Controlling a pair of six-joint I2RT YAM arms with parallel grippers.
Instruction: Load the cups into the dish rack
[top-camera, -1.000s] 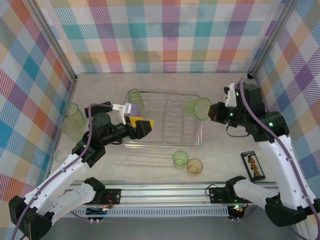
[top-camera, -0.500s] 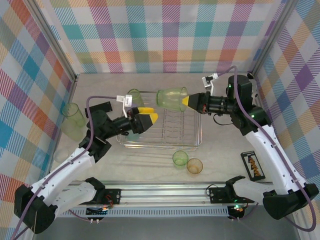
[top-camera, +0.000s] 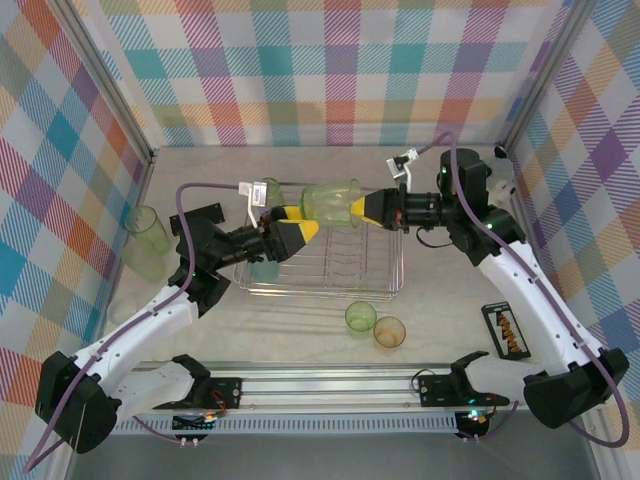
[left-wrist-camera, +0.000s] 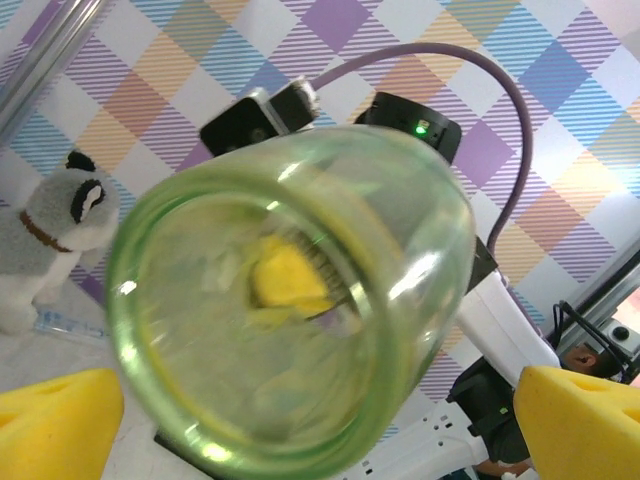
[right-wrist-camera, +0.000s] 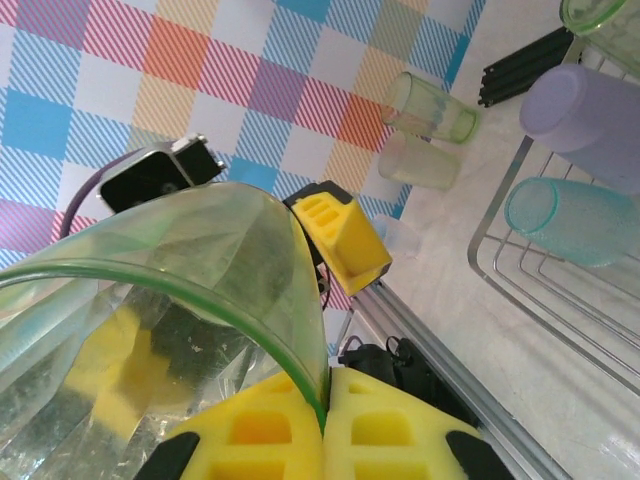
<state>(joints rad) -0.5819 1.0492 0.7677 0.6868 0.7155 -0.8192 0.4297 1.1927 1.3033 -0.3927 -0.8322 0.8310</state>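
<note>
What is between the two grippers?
In the top view, the large translucent green plastic cup, pinched by the right gripper, with the open left gripper facing it.

Top external: high at 6 o'clock, facing 12 o'clock, wide. Left wrist faces 3 o'clock, right wrist 9 o'clock; both close on green cup (left-wrist-camera: 290, 310).

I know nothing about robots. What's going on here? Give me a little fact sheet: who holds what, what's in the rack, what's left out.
Right gripper: shut on the rim of the tall green cup, which is held sideways above the rack
Left gripper: open, pointed at that cup's other end
In the rack: lavender cup; teal cup
On the table in front of the rack: small green cup and orange cup, both upright
</note>
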